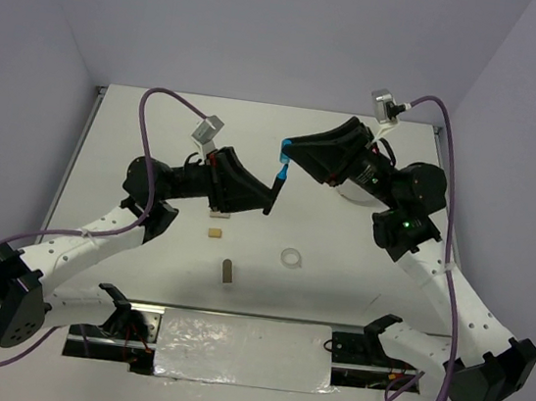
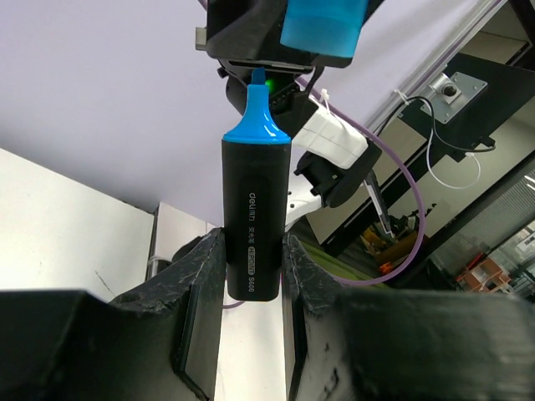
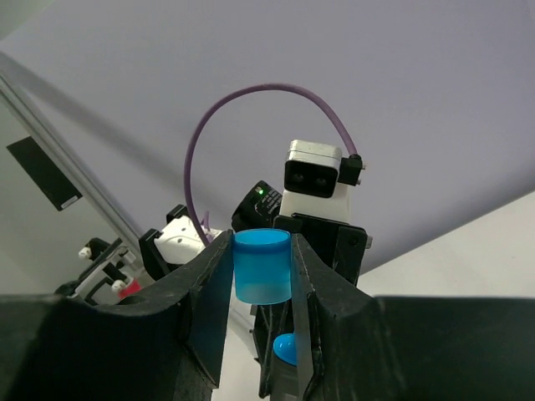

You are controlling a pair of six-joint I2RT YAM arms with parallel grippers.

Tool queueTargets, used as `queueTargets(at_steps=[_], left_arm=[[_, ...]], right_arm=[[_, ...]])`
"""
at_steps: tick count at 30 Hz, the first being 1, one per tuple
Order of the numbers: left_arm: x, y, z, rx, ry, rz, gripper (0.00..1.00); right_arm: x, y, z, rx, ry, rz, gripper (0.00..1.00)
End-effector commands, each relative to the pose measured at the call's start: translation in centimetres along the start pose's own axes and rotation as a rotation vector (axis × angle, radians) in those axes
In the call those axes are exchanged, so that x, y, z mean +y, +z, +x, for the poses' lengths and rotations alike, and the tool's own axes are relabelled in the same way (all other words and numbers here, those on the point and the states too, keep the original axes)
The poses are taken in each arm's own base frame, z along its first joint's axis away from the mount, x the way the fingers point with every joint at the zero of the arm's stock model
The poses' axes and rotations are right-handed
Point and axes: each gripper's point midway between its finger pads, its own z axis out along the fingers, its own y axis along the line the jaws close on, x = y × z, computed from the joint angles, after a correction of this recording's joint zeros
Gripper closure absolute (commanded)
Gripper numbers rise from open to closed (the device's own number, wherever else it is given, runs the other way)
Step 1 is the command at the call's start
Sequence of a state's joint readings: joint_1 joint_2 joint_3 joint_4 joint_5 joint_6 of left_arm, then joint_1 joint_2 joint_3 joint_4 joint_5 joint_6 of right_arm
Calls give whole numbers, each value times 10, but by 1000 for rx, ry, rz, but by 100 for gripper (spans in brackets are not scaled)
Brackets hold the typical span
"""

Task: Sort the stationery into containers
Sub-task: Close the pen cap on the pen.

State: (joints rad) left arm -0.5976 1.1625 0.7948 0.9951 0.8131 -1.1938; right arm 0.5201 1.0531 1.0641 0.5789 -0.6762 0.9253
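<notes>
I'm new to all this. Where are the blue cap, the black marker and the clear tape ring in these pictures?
blue cap [image 3: 262,267]: right wrist view, middle of its side.
black marker [image 2: 253,225]: left wrist view, middle of its black barrel.
clear tape ring [image 1: 284,257]: top view, on its left rim.

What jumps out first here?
Mid-air above the table's centre, the left gripper clamps a black highlighter with its blue tip bared, while the right gripper holds a blue cap close to that tip. Below them lie a tan block, a grey block and a clear tape ring.
</notes>
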Motion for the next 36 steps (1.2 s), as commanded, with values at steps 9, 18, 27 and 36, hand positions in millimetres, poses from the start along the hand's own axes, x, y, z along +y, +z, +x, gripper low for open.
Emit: queueTargets(at_steps=[9, 18, 27, 36], left_arm=[[-35, 7, -23, -43, 128, 104, 100], [-27, 3, -14, -31, 110, 79, 100], [-25, -3, -6, -16, 104, 50, 100], [-33, -2, -14, -38, 123, 57, 100]], right_arm=[[7, -4, 1, -30, -58, 11, 76], [17, 0, -18, -62, -117, 7, 76], [27, 0, -25, -76, -132, -22, 75], [18, -4, -14, -67, -99, -12, 74]])
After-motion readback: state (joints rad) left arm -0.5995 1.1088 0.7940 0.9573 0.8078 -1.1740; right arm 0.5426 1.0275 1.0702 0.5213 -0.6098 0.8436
